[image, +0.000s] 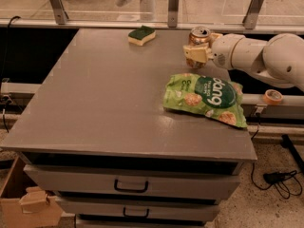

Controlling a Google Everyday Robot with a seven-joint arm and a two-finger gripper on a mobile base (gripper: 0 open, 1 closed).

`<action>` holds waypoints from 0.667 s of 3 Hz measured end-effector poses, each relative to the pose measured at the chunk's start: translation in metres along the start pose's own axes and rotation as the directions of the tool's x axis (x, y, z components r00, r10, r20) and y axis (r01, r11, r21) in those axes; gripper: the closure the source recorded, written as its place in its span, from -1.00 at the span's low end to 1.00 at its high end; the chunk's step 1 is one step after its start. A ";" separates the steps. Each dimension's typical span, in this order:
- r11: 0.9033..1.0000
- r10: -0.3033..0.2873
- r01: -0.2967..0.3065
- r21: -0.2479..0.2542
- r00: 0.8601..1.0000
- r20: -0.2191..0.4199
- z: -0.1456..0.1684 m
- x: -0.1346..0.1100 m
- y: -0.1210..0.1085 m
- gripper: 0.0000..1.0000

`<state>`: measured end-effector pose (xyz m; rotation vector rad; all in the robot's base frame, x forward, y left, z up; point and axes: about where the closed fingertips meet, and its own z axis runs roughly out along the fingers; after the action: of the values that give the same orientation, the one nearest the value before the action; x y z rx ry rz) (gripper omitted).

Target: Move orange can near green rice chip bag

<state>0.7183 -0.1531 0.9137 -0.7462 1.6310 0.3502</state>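
The orange can [200,35] is upright with its silver top showing, held in my gripper [199,53] above the right part of the grey table [109,99]. The gripper is shut on the can's body, and the white arm [256,58] reaches in from the right. The green rice chip bag [205,98] lies flat on the table's right side, just in front of and below the can. The can's middle is hidden behind the gripper.
A green-and-yellow sponge [142,34] lies at the table's far edge. A roll of tape [272,97] sits on the rail to the right. Drawers [130,186] are under the table, a cardboard box [28,205] at lower left, cables [280,179] on the floor at right.
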 end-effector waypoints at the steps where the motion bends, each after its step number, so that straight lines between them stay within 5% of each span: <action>1: 0.999 0.049 -0.049 0.008 0.999 -0.008 -0.005 0.020 0.004 0.53; 2: 0.997 0.073 -0.073 0.009 0.997 -0.011 -0.008 0.029 0.014 0.06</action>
<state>0.7020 -0.1554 0.8846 -0.6848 1.6721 0.3918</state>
